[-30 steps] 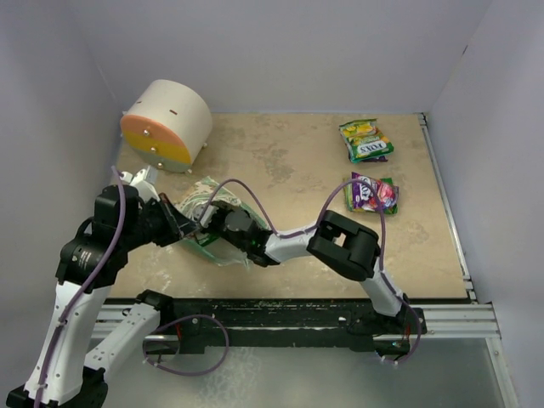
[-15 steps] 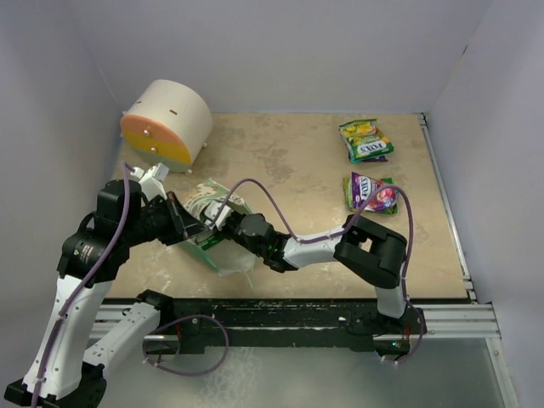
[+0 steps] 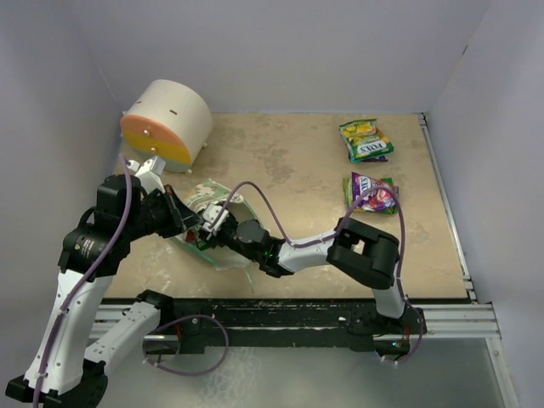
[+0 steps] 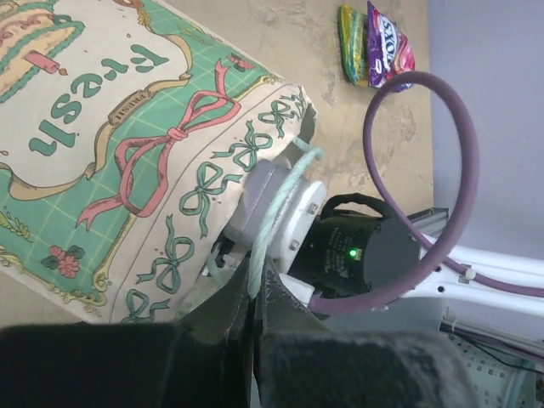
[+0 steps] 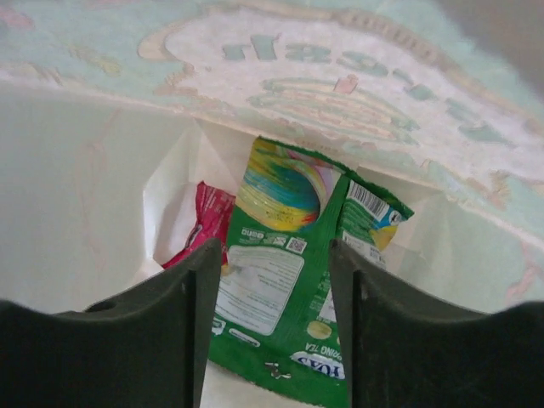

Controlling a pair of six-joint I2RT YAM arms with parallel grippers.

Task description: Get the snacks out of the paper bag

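Paper bag [image 4: 127, 144] on its side at the left of the table [image 3: 289, 161], cord handle pinched in the left gripper [image 4: 255, 297]. Right gripper [image 5: 272, 285], jaws apart and empty, sits inside before a green packet [image 5: 285, 212] and a pink packet [image 5: 204, 223]. Risk: jaws nipping the bag wall, or a pull tearing the handle free. Only the right wrist view shows the contents; the overhead view shows a yellow-green packet [image 3: 365, 140] and a purple packet [image 3: 371, 193] already out.

Pale grey walls [image 3: 280, 51] box a mottled beige table [image 3: 297, 170] at nine, twelve and three o'clock; metal rail [image 3: 450, 321] at six.

At least four snacks [image 3: 365, 140], one bag [image 4: 127, 127], one cylinder [image 3: 170, 123].
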